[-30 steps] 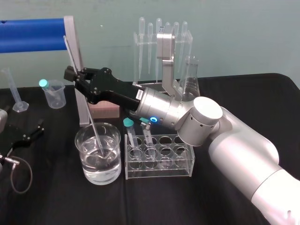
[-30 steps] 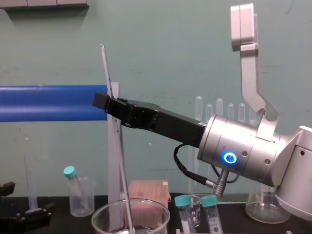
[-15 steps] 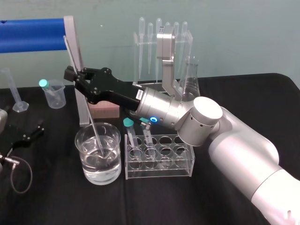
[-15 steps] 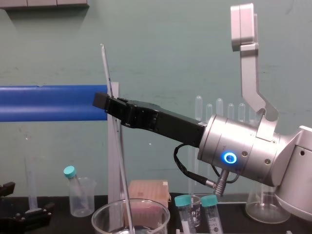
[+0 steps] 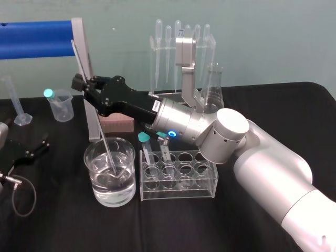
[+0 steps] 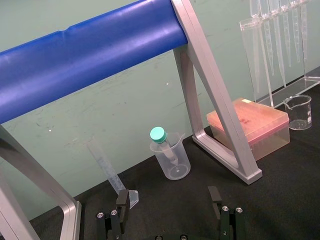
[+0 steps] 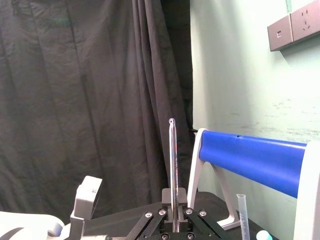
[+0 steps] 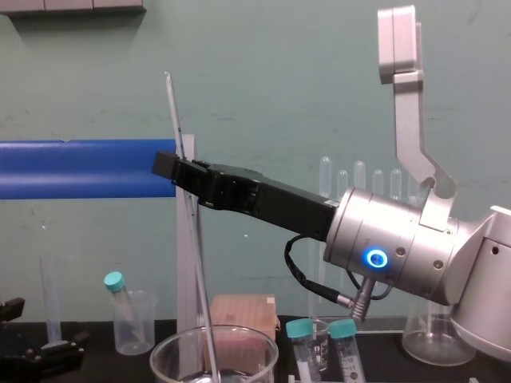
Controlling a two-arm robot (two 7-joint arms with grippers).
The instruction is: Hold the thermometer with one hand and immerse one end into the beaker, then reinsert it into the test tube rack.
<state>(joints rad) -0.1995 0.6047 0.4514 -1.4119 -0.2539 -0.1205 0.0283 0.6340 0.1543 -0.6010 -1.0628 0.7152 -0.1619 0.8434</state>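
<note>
Two capped tubes (image 5: 146, 151) in rack (image 5: 206, 184), thermometer (image 5: 102, 134) in beaker (image 5: 90, 173)

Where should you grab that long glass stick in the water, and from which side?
Grab the thermometer high on its shaft, above the beaker, from the side, pinching across it. It stands nearly upright, lower end in water, so only the upper part is free. The right gripper holds it so; the left gripper is parked, open.

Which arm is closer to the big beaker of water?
Right. The right tool hangs above the beaker, gripping the thermometer dipped in it; the left tool is held above the table, off to the beaker's left.
</note>
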